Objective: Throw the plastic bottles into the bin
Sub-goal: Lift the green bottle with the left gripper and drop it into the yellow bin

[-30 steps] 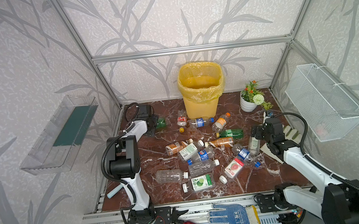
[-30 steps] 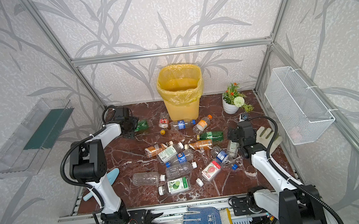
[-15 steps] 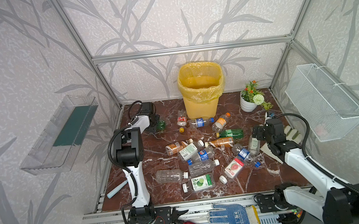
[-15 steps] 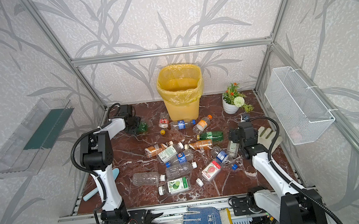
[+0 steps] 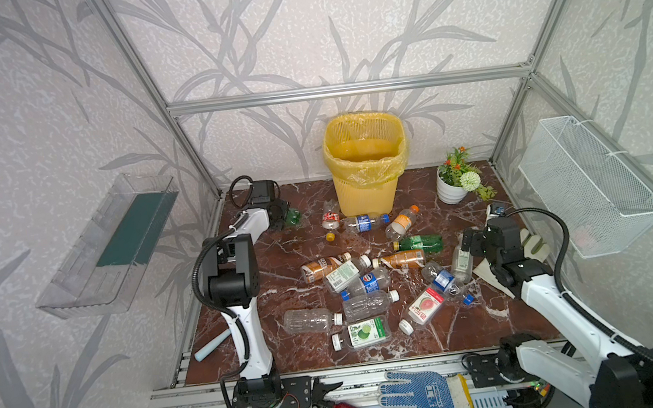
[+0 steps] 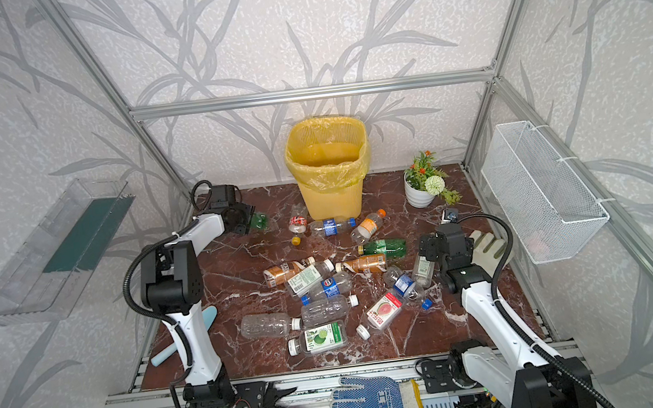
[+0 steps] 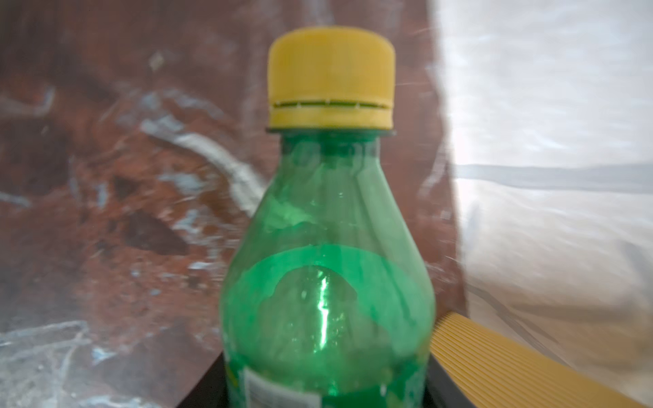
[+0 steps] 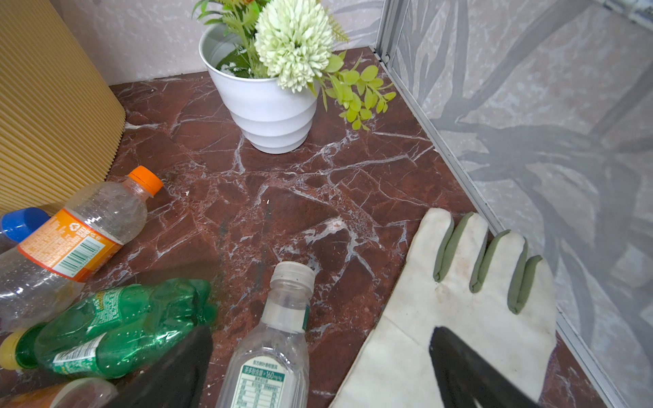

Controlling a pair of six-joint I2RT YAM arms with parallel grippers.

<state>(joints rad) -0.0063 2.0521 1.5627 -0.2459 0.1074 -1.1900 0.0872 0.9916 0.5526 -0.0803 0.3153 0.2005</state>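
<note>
Far left on the desk point(image 5: 281, 260), just left of the bin point(image 5: 365, 192): gripping a green bottle point(image 7: 325, 282) with the left end effector point(image 5: 281, 214), clamping low on the body between narrowly set jaws and leaving the shoulder and yellow cap point(image 7: 330, 77) projecting ahead. Judging the low hold as deliberate: taking the broad labelled section, avoiding the tapering shoulder, and pointing the neck forward for a drop over the bin rim. Failing to establish from both top views whether resting on the desk or raised off it.

At the right side of the desk: holding the right end effector point(image 8: 318, 339) spread wide, gripping nothing, straddling a clear bottle point(image 8: 279, 346) with a pale cap. Showing one finger point(image 8: 169, 367) close against a crumpled green bottle point(image 8: 116, 328); unable to confirm contact. Judging the wide setting as preparing a grasp across the clear bottle's body, between that crumpled bottle and a white work glove point(image 8: 459, 318) lying just beside it.

Across mid-desk: noting the other bottles point(image 5: 358, 281) lying loose on their sides between the near edge and the bin, several touching or overlapping. Finding no bottle visible inside the bin from above; judging the task as barely begun.
</note>
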